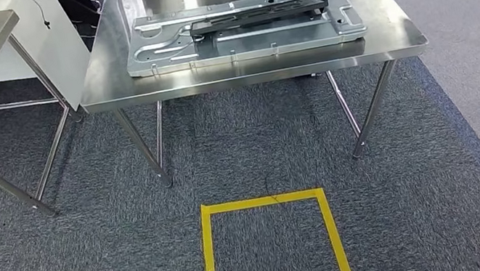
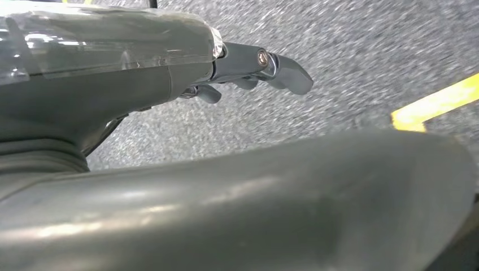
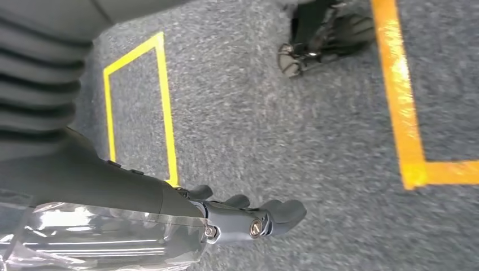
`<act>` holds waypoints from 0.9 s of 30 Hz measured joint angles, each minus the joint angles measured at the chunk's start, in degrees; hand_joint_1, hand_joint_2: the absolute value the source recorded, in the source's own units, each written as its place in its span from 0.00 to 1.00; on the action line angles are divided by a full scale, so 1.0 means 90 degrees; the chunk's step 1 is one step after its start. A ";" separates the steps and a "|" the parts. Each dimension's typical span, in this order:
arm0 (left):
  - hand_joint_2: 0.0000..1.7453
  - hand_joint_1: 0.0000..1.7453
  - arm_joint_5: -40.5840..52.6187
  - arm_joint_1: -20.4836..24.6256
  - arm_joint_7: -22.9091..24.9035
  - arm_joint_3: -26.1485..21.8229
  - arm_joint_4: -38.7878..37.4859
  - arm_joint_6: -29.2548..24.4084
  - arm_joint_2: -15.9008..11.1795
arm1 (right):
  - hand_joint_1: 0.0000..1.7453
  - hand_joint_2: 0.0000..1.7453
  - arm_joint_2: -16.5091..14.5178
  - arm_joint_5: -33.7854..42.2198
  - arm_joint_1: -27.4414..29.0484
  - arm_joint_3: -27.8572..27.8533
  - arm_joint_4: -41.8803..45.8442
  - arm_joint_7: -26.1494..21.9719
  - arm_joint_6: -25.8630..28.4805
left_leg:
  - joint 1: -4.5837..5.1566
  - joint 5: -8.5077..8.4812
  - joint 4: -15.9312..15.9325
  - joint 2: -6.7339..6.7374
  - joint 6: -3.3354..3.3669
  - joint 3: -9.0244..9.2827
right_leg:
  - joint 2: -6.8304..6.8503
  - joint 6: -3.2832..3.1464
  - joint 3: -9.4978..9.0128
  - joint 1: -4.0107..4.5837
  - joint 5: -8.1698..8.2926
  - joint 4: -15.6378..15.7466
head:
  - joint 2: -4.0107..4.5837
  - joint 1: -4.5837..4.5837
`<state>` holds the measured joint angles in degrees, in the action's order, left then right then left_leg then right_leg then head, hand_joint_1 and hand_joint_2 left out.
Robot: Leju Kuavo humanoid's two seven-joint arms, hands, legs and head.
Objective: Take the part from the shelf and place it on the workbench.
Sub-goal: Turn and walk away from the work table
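We find the part [image 1: 243,30], a broad flat stamped metal panel with a dark bar lying along its top, resting flat at the middle of the steel workbench [image 1: 395,43]; we judge it rigid, fairly heavy, smooth and sharp-edged, best taken by both long edges. The left hand [image 2: 248,70] and right hand [image 3: 248,217] hang over the grey carpet [image 1: 96,262], well short of the workbench near the yellow floor markings [image 1: 263,201]. Both hold nothing, fingers loosely curled and apart.
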<state>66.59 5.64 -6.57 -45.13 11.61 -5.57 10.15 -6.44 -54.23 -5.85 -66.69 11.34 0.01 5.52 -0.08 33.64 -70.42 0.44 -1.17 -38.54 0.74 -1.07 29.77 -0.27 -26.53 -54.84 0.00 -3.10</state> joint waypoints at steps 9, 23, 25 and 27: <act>0.00 0.00 0.0001 0.0053 0.0027 0.0000 -0.0001 0.0027 -0.0003 | 0.00 1.00 -0.0019 -0.0001 0.0005 0.0002 0.0000 -0.0009 -0.0070 | -0.0064 -0.0266 0.1593 -0.0026 0.0046 0.1421 | 0.0009 0.0316 0.0789 -0.0066 0.0489 -0.0340 | -0.0001 0.0000; 0.00 0.00 0.0061 0.0037 0.0043 -0.0002 -0.0002 0.0053 0.0001 | 0.00 0.25 -0.0022 -0.0047 0.0002 0.0005 -0.0002 0.0048 -0.0080 | 0.0014 -0.1073 0.1392 0.0036 0.0146 0.0413 | -0.0058 0.0294 -0.0371 -0.0054 -0.0495 -0.0201 | 0.0000 -0.0002; 0.00 0.00 0.0061 0.0031 0.0044 -0.0002 -0.0002 0.0053 0.0001 | 0.00 0.50 -0.0029 -0.0050 0.0009 0.0005 -0.0002 0.0054 -0.0081 | 0.0004 -0.1130 0.1390 0.0035 0.0067 0.0379 | -0.0047 0.0190 -0.0319 -0.0054 -0.0440 -0.0147 | 0.0000 -0.0001; 0.00 0.00 0.0060 0.0013 0.0045 -0.0002 -0.0002 0.0053 0.0000 | 0.00 1.00 -0.0036 -0.0060 0.0011 0.0005 -0.0002 0.0063 -0.0083 | -0.0012 -0.0823 0.1150 0.0020 -0.0001 0.0274 | -0.0022 0.0069 -0.0213 -0.0067 -0.0323 -0.0135 | 0.0000 -0.0001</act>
<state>67.13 5.76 -6.16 -45.15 11.58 -5.09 10.15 -6.76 -54.77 -5.75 -66.64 11.33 0.57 4.78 -0.18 26.23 -60.07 0.62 -1.17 -36.07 0.55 -0.45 27.86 -0.88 -29.44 -56.05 0.00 -3.11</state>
